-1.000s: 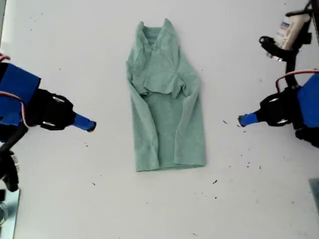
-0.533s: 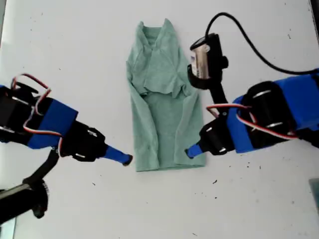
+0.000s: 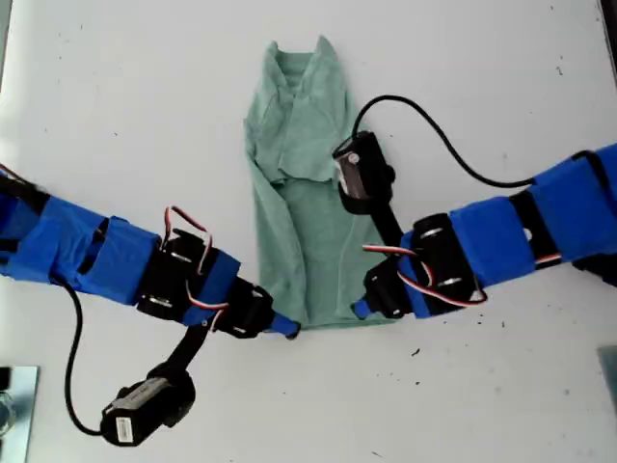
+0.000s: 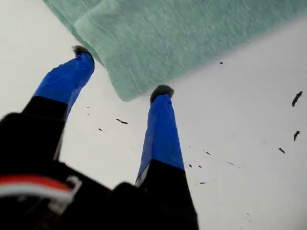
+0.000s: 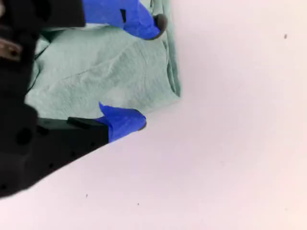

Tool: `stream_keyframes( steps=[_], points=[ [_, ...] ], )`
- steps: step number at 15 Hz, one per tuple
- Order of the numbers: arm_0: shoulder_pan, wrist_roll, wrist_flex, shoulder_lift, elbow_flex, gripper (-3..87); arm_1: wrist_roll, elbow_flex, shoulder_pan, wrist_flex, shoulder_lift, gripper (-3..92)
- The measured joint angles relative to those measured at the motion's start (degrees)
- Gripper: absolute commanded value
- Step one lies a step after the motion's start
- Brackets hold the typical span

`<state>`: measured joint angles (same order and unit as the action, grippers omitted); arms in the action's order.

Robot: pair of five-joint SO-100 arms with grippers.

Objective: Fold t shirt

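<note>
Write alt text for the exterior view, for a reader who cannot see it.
A pale mint-green t shirt, folded into a long narrow strip, lies on a white table. Two blue-taped arms reach in from opposite sides of the exterior view, my first gripper and my second gripper open at its two bottom corners.

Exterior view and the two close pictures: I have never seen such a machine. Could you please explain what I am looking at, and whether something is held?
These are two small robot arms wrapped in blue. The exterior view looks down on a white table from above. Each of the other two pictures comes from a camera mounted on one arm, looking along its gripper.

On the table lies a pale green t shirt, already folded narrow. My first gripper comes in from the exterior view's left, at one bottom corner of the shirt. My second gripper comes in from the right, at the other bottom corner.

Both grippers are open around their corners. Nothing is held yet.
</note>
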<state>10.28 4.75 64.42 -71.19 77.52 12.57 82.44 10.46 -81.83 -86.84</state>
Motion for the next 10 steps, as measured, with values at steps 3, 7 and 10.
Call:
stream_keyframes(
  steps=[3,7,10],
  points=[
    [-2.99,-0.88,0.79,7.73,-5.19,6.6,-1.58,13.97,0.18,15.73,-0.62,16.5],
    [-3.78,-1.58,1.49,11.25,-8.53,-0.3,-3.43,19.16,1.32,28.39,2.64,-0.5],
    [-3.69,0.79,2.37,11.43,-11.60,-0.3,-2.72,17.23,1.85,26.98,3.43,-0.5]
  ],
)
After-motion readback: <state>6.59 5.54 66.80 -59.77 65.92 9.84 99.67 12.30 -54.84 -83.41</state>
